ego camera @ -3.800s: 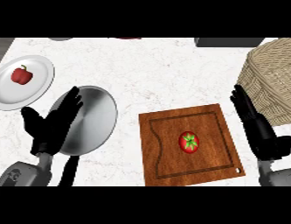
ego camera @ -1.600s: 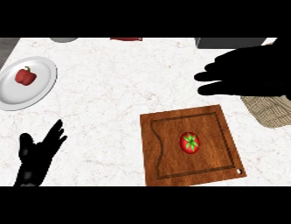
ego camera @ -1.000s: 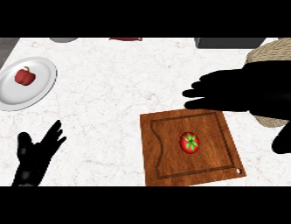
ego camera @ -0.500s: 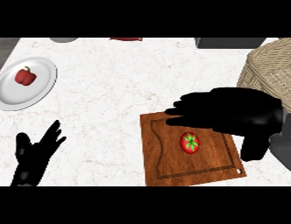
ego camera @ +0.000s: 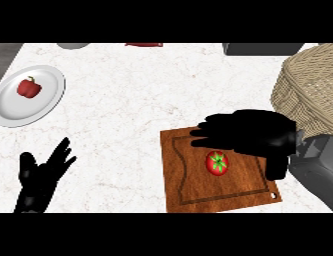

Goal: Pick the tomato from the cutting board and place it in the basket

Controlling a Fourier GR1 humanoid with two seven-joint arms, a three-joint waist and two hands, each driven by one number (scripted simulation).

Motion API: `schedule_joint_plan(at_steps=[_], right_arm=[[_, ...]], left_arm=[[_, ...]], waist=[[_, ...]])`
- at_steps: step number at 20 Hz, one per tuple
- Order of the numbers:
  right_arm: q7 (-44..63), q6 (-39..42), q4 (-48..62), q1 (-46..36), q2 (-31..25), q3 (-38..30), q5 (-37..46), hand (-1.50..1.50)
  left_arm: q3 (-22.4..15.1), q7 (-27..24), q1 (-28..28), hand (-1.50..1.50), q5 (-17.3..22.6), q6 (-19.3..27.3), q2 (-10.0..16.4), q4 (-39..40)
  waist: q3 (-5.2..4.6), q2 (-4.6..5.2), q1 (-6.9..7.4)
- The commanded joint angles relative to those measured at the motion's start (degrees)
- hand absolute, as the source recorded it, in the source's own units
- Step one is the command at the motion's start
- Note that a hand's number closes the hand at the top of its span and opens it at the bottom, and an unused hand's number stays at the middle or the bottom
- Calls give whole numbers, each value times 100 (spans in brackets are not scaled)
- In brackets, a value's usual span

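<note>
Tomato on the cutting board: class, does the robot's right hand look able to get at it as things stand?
Probably yes: the right hand is open over the cutting board, close beside the tomato, with nothing between them.

White marbled counter [ego camera: 139, 100]: plate [ego camera: 10, 107], cutting board [ego camera: 191, 185], wicker basket [ego camera: 324, 80].

A small red tomato [ego camera: 218, 163], its green star-shaped calyx facing up, lies near the middle of the brown wooden cutting board [ego camera: 191, 187], which lies flat and slightly turned, while the pale woven wicker basket [ego camera: 324, 85] stands just beyond the cutting board's far right corner.
</note>
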Motion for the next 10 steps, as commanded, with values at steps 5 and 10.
schedule_joint_plan(at_steps=[5, 10], right_arm=[[-554, -621, 876, 73, 554, 124, 818, -150], [-707, -480, 757, 317, 584, -34, 970, -150]], left_arm=[[118, 97, 411, 0, -57, -290, 99, -42], [67, 80, 311, 0, -261, -96, -283, 133]], waist=[[-49, 32, 32], [-50, 26, -8]])
